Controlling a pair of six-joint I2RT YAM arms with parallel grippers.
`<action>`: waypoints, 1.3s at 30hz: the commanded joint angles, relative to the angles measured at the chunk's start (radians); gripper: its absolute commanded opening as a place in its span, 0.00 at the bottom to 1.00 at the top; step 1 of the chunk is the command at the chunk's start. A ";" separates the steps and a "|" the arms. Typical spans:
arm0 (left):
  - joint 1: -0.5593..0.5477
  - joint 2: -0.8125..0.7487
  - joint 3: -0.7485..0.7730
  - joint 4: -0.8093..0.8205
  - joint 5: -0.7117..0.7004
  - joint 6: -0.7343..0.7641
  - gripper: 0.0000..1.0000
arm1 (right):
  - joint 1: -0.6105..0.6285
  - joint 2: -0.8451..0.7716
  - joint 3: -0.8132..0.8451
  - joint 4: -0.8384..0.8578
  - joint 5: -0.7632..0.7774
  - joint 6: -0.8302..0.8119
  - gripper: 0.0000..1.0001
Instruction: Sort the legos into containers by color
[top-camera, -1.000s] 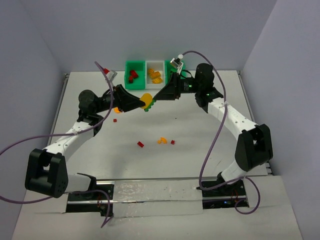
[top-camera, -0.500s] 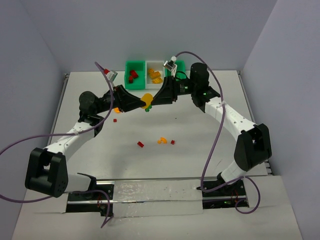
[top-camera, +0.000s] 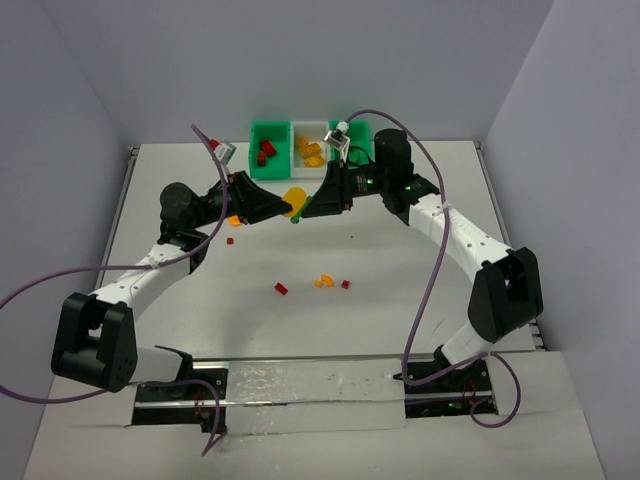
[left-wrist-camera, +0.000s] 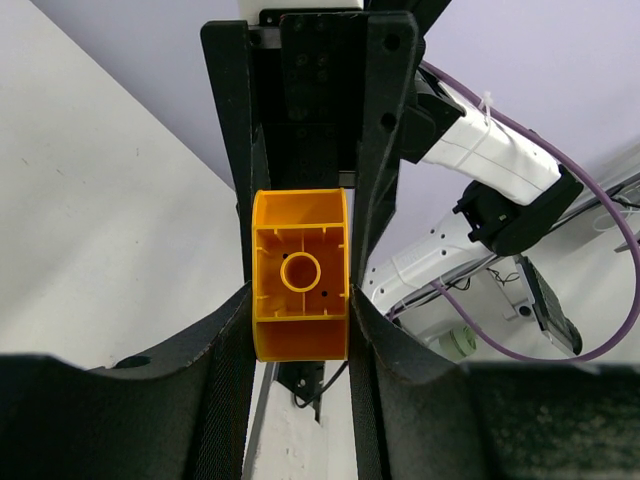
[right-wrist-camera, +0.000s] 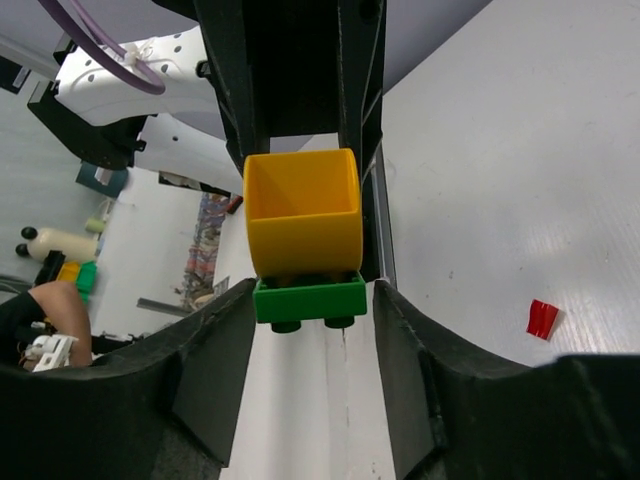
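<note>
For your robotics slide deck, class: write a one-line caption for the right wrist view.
Right gripper flanks the green brick stuck to a yellow brick held in the left gripper.

Left arm (top-camera: 150, 265) and right arm (top-camera: 460, 235) meet before containers (top-camera: 310, 124) — sides open

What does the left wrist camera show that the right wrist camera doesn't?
Only the left wrist view shows the yellow brick from its hollow side, with a round tube inside. Only the right wrist view shows a green brick joined to it, flanked by the right hand, and a red brick lying on the table. Both show the yellow brick gripped by the left hand.
</note>
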 joint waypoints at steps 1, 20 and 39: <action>-0.005 -0.011 -0.012 0.039 -0.013 -0.007 0.00 | 0.008 -0.022 0.052 0.049 -0.003 0.020 0.59; 0.007 -0.002 0.007 0.034 -0.016 -0.011 0.00 | 0.022 -0.020 0.093 -0.160 0.009 -0.183 0.09; 0.196 0.017 0.291 -0.534 -0.094 0.505 0.00 | -0.171 0.072 0.235 -0.475 0.449 -0.479 0.00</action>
